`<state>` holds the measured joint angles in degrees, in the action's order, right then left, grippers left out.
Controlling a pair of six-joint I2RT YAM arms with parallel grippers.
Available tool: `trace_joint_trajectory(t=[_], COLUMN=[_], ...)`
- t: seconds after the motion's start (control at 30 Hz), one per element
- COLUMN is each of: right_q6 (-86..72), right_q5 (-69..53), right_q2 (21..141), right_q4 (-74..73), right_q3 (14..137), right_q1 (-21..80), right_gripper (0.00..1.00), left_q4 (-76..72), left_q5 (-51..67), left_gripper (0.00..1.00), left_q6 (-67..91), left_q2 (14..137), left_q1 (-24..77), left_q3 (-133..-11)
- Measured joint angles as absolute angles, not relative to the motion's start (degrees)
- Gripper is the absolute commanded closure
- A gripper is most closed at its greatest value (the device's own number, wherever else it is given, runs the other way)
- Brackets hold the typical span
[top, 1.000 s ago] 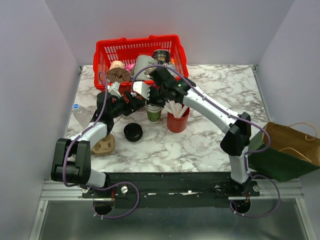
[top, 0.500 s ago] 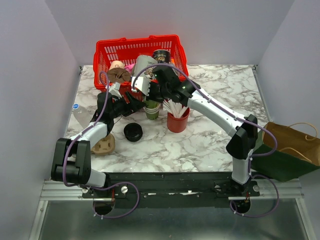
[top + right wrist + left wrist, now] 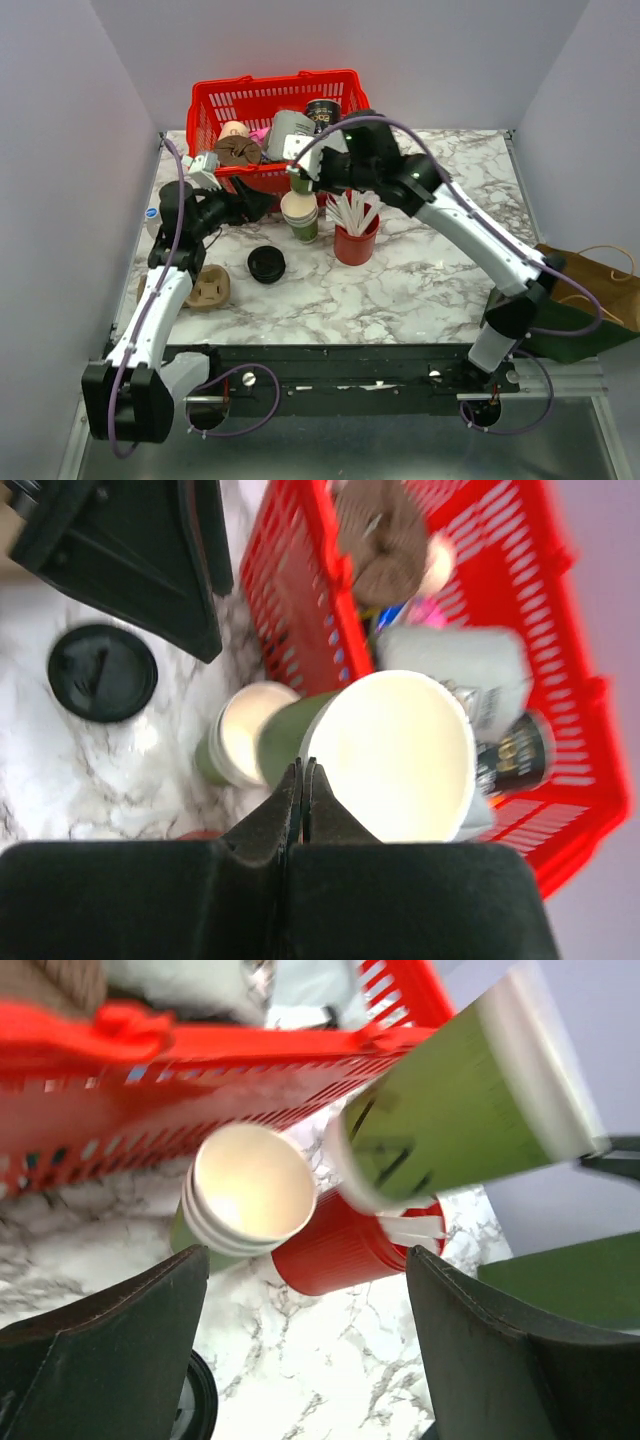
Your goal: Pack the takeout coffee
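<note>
Green cup [image 3: 450,1110] tilted, mouth apparently rightward

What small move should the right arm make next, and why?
The right gripper, jaws shut, pinches the rim of a lidless green cup, tilted above the stack of cups. Probably set it upright on the marble table beside the black lid, ready for lidding.
</note>
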<state>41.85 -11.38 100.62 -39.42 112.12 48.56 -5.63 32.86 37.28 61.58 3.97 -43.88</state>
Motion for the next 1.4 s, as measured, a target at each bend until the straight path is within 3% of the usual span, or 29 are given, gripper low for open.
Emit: trace_joint_trajectory(t=[0.13, 0.37, 0.8, 1.4], right_q6=[42.54, 49.08, 54.72, 57.93], right_q5=[-16.01, -21.10, -25.04, -27.20], right_q2=[90.89, 78.48, 74.81, 69.14], right_q4=[-38.26, -38.44, -42.06, -35.55], right_q3=[108.49, 89.82, 66.06, 53.17], right_q1=[49.06, 50.30, 51.20, 55.77], right_gripper=[0.99, 0.99, 0.99, 0.99], left_q4=[1.65, 18.15, 40.82, 48.82], left_q5=[32.93, 32.58, 30.89, 28.80], left_gripper=[0.12, 0.12, 0.12, 0.12], left_q6=[29.34, 12.67, -14.83, -24.08], left_q2=[56.16, 54.81, 53.30, 52.31], left_q1=[3.81, 3.81, 3.81, 3.81], left_q3=[-47.66, -50.02, -52.07, -52.10])
